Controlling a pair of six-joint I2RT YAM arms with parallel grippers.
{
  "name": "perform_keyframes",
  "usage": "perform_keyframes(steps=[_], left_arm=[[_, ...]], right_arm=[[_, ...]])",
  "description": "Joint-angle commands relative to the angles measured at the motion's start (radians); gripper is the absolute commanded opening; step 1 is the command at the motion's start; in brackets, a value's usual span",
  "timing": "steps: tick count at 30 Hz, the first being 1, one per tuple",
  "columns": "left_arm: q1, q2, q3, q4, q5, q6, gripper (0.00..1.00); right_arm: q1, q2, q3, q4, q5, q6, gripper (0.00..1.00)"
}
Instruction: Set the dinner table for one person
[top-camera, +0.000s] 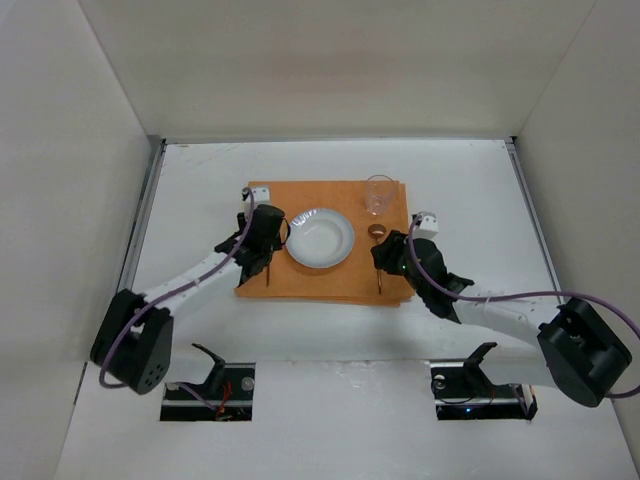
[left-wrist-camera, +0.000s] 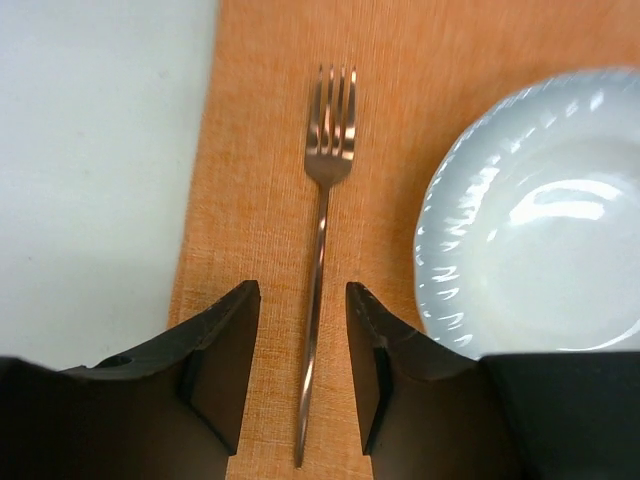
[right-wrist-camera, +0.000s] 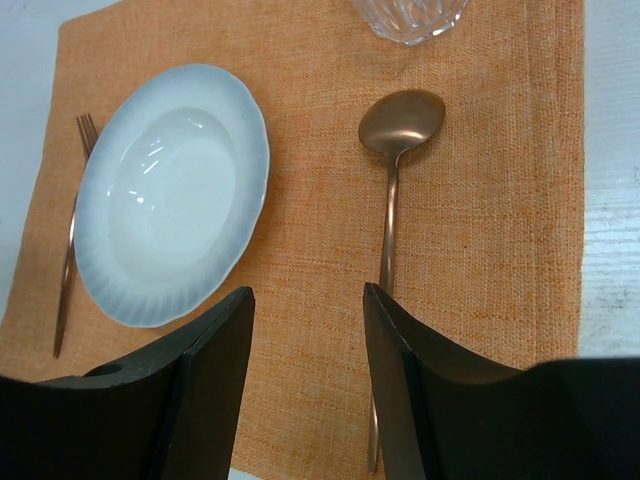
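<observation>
An orange placemat (top-camera: 330, 285) lies on the white dinner table (top-camera: 200, 180). On it sit a white plate (top-camera: 320, 237), a clear glass (top-camera: 379, 195) at the far right, a copper fork (left-wrist-camera: 325, 230) left of the plate and a copper spoon (right-wrist-camera: 393, 160) right of it. My left gripper (left-wrist-camera: 302, 345) is open, its jaws either side of the fork handle without touching it. My right gripper (right-wrist-camera: 308, 345) is open and empty above the mat, the spoon handle passing behind its right finger (right-wrist-camera: 420, 400).
White walls enclose the table on three sides. Metal edge strips (top-camera: 140, 230) run along the left and right. Both arm bases (top-camera: 210, 385) stand at the near edge.
</observation>
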Motion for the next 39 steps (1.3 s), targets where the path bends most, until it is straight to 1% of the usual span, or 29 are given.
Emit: perform_keyframes(steps=[1, 6, 11, 12, 14, 16, 19, 20, 23, 27, 33, 36, 39], left_arm=[[0.036, -0.139, -0.045, 0.026, 0.003, -0.086, 0.38], [0.136, -0.27, -0.152, 0.051, 0.016, -0.238, 0.42], [0.263, -0.322, -0.246, 0.043, 0.019, -0.379, 0.45], [0.283, -0.335, -0.259, 0.032, 0.019, -0.399, 0.46], [0.317, -0.361, -0.278, 0.015, 0.021, -0.419, 0.49], [0.343, -0.388, -0.279, -0.011, 0.024, -0.421, 0.51], [0.359, -0.431, -0.299, -0.031, 0.024, -0.439, 0.54], [0.362, -0.442, -0.307, -0.032, 0.024, -0.448, 0.54], [0.366, -0.491, -0.324, -0.067, 0.027, -0.441, 0.57], [0.42, -0.542, -0.397, -0.051, 0.024, -0.465, 0.58], [0.5, -0.503, -0.381, -0.045, 0.05, -0.491, 0.58], [0.51, -0.474, -0.356, -0.045, 0.075, -0.511, 0.57], [0.504, -0.47, -0.381, -0.023, 0.088, -0.529, 0.56]], right_arm=[[0.0, 0.005, 0.027, 0.07, -0.002, 0.01, 0.53], [-0.016, -0.021, 0.009, 0.077, 0.007, 0.024, 0.48], [-0.031, -0.055, -0.013, 0.086, 0.033, 0.027, 0.28], [-0.031, -0.069, -0.014, 0.082, 0.036, 0.028, 0.26], [-0.036, -0.116, -0.033, 0.082, 0.053, 0.032, 0.25], [-0.048, -0.182, -0.06, 0.086, 0.088, 0.038, 0.28], [-0.079, -0.283, -0.108, 0.091, 0.114, 0.064, 0.45], [-0.091, -0.309, -0.121, 0.094, 0.122, 0.071, 0.49], [-0.132, -0.383, -0.164, 0.094, 0.151, 0.108, 0.58], [-0.186, -0.419, -0.204, 0.099, 0.186, 0.154, 0.61], [-0.194, -0.339, -0.18, 0.099, 0.16, 0.16, 0.62], [-0.2, -0.337, -0.184, 0.099, 0.151, 0.176, 0.62], [-0.195, -0.357, -0.184, 0.099, 0.151, 0.17, 0.62]])
